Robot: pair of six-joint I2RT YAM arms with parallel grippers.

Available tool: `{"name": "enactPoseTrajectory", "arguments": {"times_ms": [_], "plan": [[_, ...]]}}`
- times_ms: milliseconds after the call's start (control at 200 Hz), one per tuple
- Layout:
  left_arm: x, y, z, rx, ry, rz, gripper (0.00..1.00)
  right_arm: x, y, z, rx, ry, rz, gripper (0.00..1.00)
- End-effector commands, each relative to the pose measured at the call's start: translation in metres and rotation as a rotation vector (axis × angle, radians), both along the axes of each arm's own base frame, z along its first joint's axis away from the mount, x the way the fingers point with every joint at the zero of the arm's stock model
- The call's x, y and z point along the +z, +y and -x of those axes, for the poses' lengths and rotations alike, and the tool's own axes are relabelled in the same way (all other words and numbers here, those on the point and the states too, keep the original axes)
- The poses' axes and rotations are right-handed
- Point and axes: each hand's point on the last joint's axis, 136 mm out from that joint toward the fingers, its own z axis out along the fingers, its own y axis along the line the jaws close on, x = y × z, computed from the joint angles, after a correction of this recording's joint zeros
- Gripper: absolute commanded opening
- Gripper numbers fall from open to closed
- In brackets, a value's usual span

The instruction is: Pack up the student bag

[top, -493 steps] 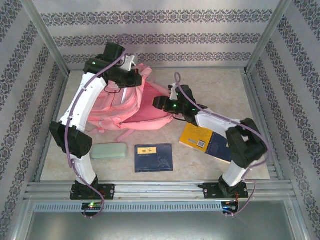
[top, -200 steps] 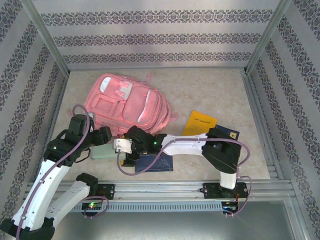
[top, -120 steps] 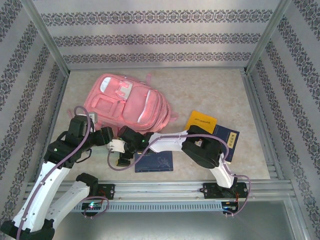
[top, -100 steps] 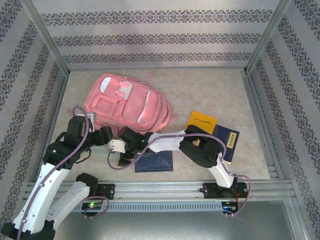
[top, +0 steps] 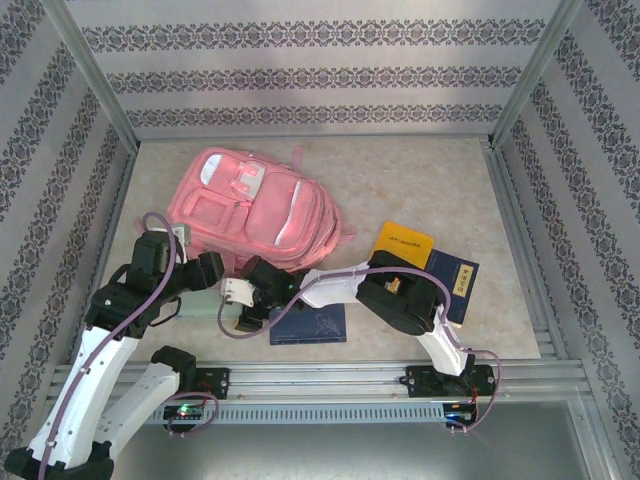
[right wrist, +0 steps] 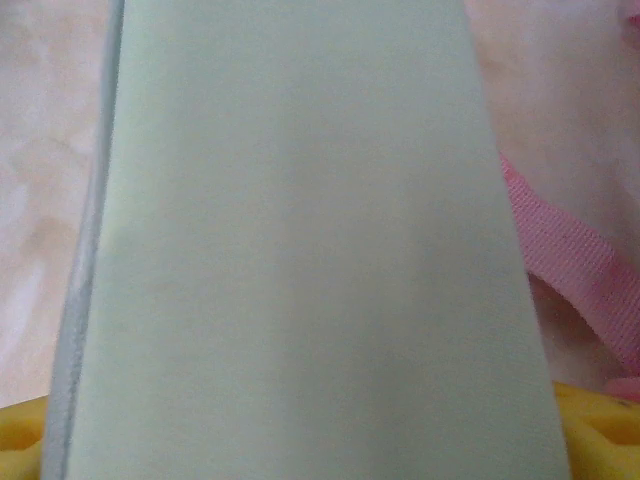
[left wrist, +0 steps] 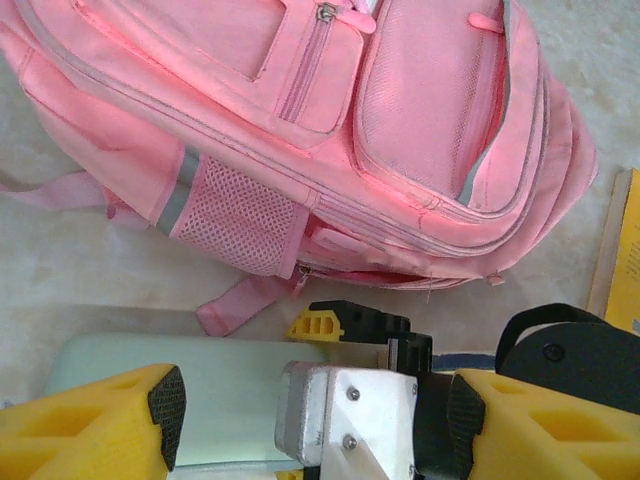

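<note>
Right arm (top: 330, 283) edged leftward; right jaws straddle one case (right wrist: 300, 250), grip unclear; left jaws open; one student bag (top: 255, 205).

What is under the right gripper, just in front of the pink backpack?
A pale green case lies flat on the table, straddled by the right gripper. In the left wrist view the gripper covers one end of the case, and anything beneath the case is hidden.

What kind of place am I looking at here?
Probably a robot test cell: an aluminium frame holds patterned wall panels around a beige table, with a left arm and right arm bolted to its near rail.
</note>
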Motion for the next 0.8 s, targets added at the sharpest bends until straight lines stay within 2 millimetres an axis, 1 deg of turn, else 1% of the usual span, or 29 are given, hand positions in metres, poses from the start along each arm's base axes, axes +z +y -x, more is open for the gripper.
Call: {"name": "enactPoseTrajectory", "arguments": {"times_ms": [0, 90, 155, 300, 405, 475, 570, 635, 724, 799], "plan": [[0.002, -0.001, -0.006, -0.014, -0.024, 0.001, 0.71, 0.003, 0.002, 0.017, 0.026, 0.052, -0.021, 0.92], [0.002, -0.001, -0.006, -0.013, -0.023, 0.0, 0.7, -0.001, 0.006, 0.015, 0.014, 0.049, -0.018, 0.93], [0.002, -0.001, -0.005, -0.013, -0.023, 0.0, 0.71, 0.001, 0.011, 0.012, 0.002, 0.054, -0.036, 0.93], [0.002, -0.002, -0.006, -0.016, -0.023, 0.003, 0.7, 0.006, 0.023, 0.017, 0.014, 0.079, -0.07, 0.91], [0.002, -0.001, -0.006, -0.014, -0.025, 0.001, 0.71, 0.006, 0.03, 0.022, 0.033, 0.102, -0.08, 0.86], [0.002, 0.0, -0.005, -0.008, -0.025, -0.002, 0.7, 0.006, 0.033, 0.026, 0.041, 0.105, -0.087, 0.79], [0.002, 0.001, -0.005, 0.0, -0.023, -0.006, 0.7, 0.009, 0.032, 0.029, 0.037, 0.1, -0.101, 0.73], [0.001, 0.002, -0.006, 0.003, -0.022, -0.009, 0.7, 0.018, 0.029, 0.026, 0.018, 0.086, -0.136, 0.7], [0.0, 0.003, -0.006, 0.008, -0.017, -0.012, 0.7, 0.028, 0.019, 0.025, -0.012, 0.068, -0.165, 0.66], [0.0, 0.002, -0.006, 0.007, -0.012, -0.013, 0.71, 0.041, 0.011, 0.021, -0.049, 0.043, -0.191, 0.64]]}}
